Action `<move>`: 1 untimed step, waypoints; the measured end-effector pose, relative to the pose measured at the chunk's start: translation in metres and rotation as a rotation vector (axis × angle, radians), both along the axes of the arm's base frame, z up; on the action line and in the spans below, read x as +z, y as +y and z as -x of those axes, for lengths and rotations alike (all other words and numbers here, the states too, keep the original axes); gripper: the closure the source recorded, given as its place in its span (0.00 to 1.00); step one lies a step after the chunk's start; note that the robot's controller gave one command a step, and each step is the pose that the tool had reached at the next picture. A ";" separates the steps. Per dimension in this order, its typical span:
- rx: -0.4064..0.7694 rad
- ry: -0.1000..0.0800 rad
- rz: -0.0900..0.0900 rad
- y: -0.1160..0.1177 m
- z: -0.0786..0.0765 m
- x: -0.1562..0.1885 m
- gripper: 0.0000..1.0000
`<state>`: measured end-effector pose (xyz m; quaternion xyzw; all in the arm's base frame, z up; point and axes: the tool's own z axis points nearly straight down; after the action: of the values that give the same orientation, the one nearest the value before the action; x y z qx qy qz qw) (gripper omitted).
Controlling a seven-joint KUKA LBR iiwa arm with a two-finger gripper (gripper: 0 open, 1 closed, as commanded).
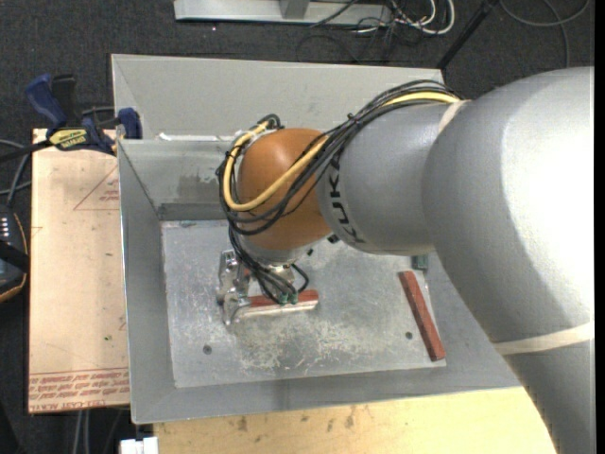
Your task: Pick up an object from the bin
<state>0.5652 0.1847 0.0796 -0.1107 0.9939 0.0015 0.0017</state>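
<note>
1. The arm [454, 178] comes in from the right, and its orange cover [284, 197], looped with black and yellow cables [230, 183], hangs over the middle of the grey bin [189, 348].
2. The end effector [236, 291] is low over the bin floor, left of centre, just under the orange cover. Its metal parts overlap from this angle, so I cannot tell how far open it is or whether it has hold of anything.
3. A flat bar [279, 305] with a reddish top and a pale near side lies on the floor right at the end effector. Its left end sits under the metal tip, and the rest reaches out to the right.
4. The bar's long axis runs nearly left to right across the view, rising slightly toward the right, with the right end pointing at the bin's right side.
5. A reddish-brown stick [422, 315] lies well apart by the right wall, with its long axis steep — top end leaning left, bottom end toward the near right corner.
</note>
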 end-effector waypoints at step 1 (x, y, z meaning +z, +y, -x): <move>0.000 0.000 0.000 0.000 0.000 0.000 1.00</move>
<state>0.5652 0.1847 0.0796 -0.1106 0.9939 0.0016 0.0016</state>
